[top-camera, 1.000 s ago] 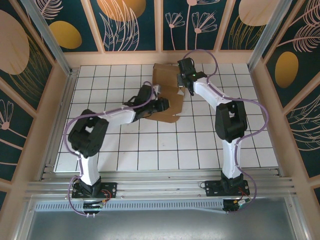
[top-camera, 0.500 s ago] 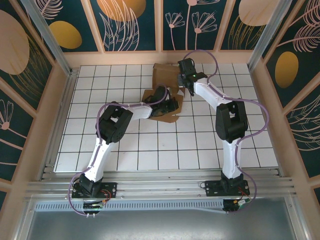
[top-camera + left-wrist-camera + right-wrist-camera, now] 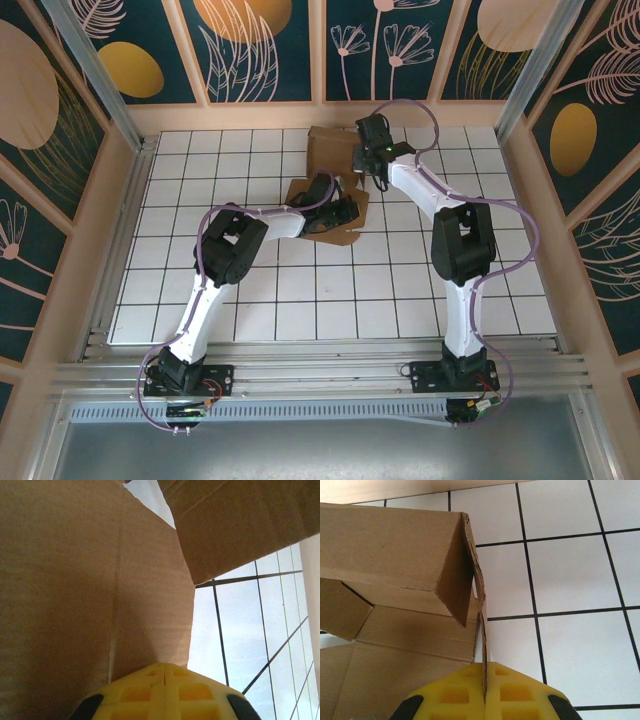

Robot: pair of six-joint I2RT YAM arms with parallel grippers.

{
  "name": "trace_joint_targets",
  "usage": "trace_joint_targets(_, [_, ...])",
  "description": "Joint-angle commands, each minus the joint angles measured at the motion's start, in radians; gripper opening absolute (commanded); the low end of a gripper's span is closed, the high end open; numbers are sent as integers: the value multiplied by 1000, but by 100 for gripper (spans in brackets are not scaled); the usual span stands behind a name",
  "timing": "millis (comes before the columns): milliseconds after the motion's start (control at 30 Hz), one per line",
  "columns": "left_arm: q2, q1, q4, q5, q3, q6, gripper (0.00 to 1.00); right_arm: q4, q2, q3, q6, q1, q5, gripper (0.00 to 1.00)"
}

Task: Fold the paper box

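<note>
Arms stretched forward over paper box (image 3: 325,150), left gripper (image 3: 164,672) pressed together, right gripper (image 3: 484,675) pinching its flap edge

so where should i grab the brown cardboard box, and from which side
Probably the thin upright side wall of the brown die-cut cardboard box, approached edge-on from outside the box. That wall is one sheet thick and stands free, so closing fingers fit it, as the right end effector shows.

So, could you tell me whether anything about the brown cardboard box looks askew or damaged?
Nothing looks damaged. The brown kraft cardboard box is only half-folded: one wall stands up while another panel lies flat on the white tiled table. The right gripper pinches a panel's edge.
</note>
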Motion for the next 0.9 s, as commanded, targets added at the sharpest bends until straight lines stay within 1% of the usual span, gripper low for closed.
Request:
trace_joint_targets(0, [50,-2,-42,-5,1,-9,1,-80,-8,-9,84,7,-72,2])
trace_joint_targets(333, [25,-3,-15,-6,-1,-15,1,17,-15,-131,164,16,-121,2])
trace_joint_targets(467, [23,-2,-17,-5,19,-14,3,81,-32,-195,216,19,-172,2])
trace_joint_targets(567, [21,-2,-8,1,24,-18,5,110,-35,-233,240,18,-188,2])
trace_joint_targets(733, [-22,-2,12,2,-8,-9,17,113,-35,-255,229,17,-136,2])
trace_joint_targets(867, [-95,-2,38,-2,-61,9,34,129,-44,-269,205,16,-115,2])
